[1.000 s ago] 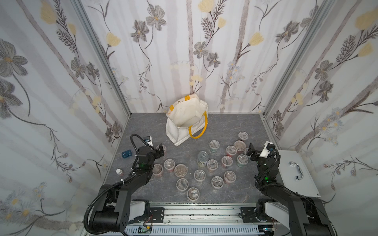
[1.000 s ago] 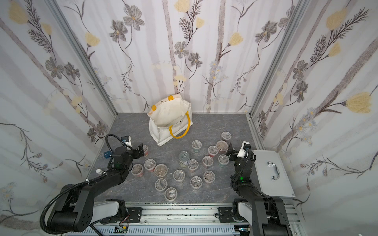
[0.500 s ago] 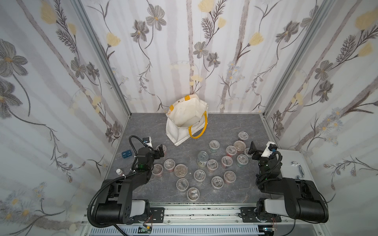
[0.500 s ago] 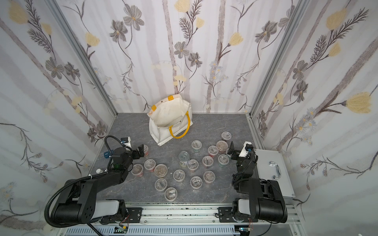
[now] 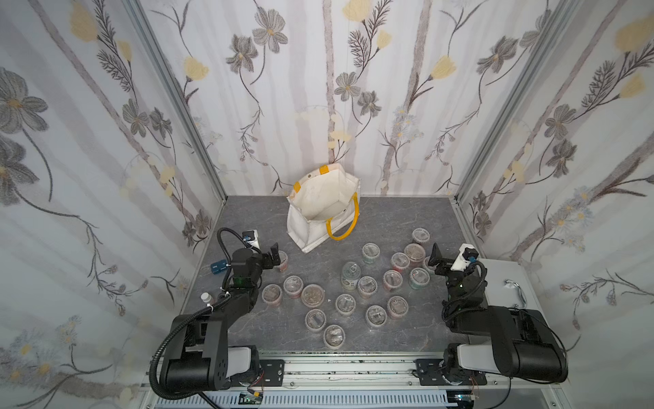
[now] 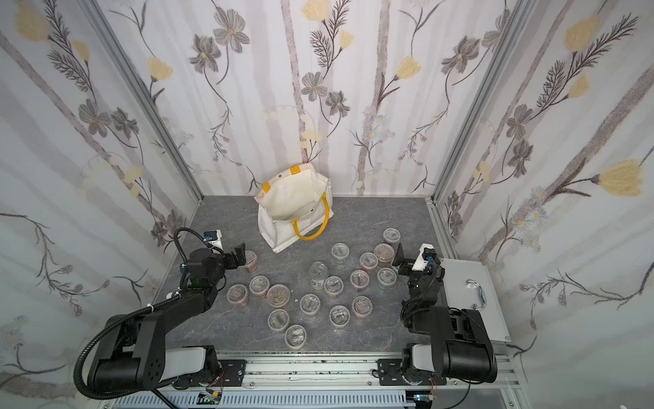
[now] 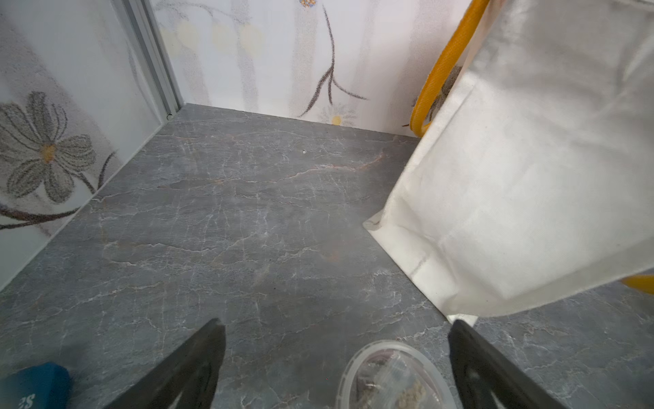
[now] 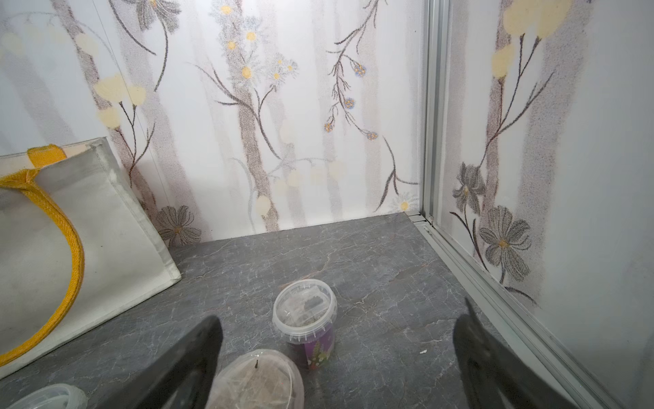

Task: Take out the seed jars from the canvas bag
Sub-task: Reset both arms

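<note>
Over the grey tabletop (image 5: 407, 212) now, and the canvas bag (image 5: 323, 209) stands upright at upper centre of the frame in both top views. It sits close to the back wall with its mouth gaping, one yellow handle (image 5: 341, 226) drooping down its front. The seed jars (image 5: 313, 295) are out on the stone, scattered lids up below and to the right of the bag across the middle of the frame. Among them stands a taller tin can (image 5: 350, 276) with a ring-pull top.

The left end effector (image 5: 275, 256) sits at centre left of the frame, its jaws spread wide and gripping nothing. One jar (image 5: 283, 262) sits right at its fingertips. The left wrist view shows that jar's clear lid (image 7: 393, 375) between the two dark fingers (image 7: 191, 364), close by one of them, with the canvas bag (image 7: 513, 177) beyond.

Over at centre right, the right end effector (image 5: 434, 257) is spread just as wide, with nothing in it, at the edge of the right-hand cluster of jars. Its wrist view shows a purple-labelled jar (image 8: 304, 318) standing ahead of the fingertips and a second lid (image 8: 256, 379) nearer in. A silver case (image 5: 499, 276) lies at the right edge beside that arm, and a small blue object (image 5: 218, 266) rests at the tabletop's left edge.
</note>
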Available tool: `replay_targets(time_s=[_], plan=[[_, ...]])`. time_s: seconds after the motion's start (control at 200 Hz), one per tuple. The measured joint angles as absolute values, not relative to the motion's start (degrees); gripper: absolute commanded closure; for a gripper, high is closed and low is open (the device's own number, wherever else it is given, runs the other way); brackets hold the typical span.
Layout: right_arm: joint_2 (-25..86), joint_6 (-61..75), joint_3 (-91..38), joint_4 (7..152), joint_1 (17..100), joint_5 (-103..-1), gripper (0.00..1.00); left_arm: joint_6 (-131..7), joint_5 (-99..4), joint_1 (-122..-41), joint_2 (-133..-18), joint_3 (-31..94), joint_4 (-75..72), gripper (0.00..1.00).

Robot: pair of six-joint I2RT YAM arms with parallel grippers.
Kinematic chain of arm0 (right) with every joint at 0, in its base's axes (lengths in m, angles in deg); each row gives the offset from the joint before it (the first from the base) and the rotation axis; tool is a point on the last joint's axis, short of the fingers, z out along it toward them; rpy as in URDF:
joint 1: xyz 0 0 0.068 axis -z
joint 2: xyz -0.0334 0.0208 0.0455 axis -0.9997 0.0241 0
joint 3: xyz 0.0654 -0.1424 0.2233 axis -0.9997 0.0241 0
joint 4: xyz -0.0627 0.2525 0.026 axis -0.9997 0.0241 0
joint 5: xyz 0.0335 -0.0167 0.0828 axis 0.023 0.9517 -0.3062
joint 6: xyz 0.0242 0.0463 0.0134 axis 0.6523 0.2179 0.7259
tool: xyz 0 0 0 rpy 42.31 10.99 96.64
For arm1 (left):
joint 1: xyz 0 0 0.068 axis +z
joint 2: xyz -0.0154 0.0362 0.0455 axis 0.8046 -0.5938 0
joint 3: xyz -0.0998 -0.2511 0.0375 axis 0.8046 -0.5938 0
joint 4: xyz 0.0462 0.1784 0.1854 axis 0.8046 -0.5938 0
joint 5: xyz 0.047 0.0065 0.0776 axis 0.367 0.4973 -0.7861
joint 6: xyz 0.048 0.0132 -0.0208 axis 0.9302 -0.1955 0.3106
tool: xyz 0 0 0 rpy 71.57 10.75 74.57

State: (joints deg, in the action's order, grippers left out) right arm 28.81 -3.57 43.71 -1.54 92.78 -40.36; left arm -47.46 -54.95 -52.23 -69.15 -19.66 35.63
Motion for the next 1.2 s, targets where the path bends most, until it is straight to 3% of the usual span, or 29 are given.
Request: replay_targets(time_s=[0.255,1.199], plan=[[28.81,-3.57,43.75,-1.54,92.76,-40.38,0.00,-47.07,-53.72,-50.92,-81.06,-22.98,48.81,0.00],[28.87,-5.49,38.99,5.34,91.56,-41.70,0.00,-43.16,-49.70,-52.36,-81.98,-22.98,51.91,0.00]])
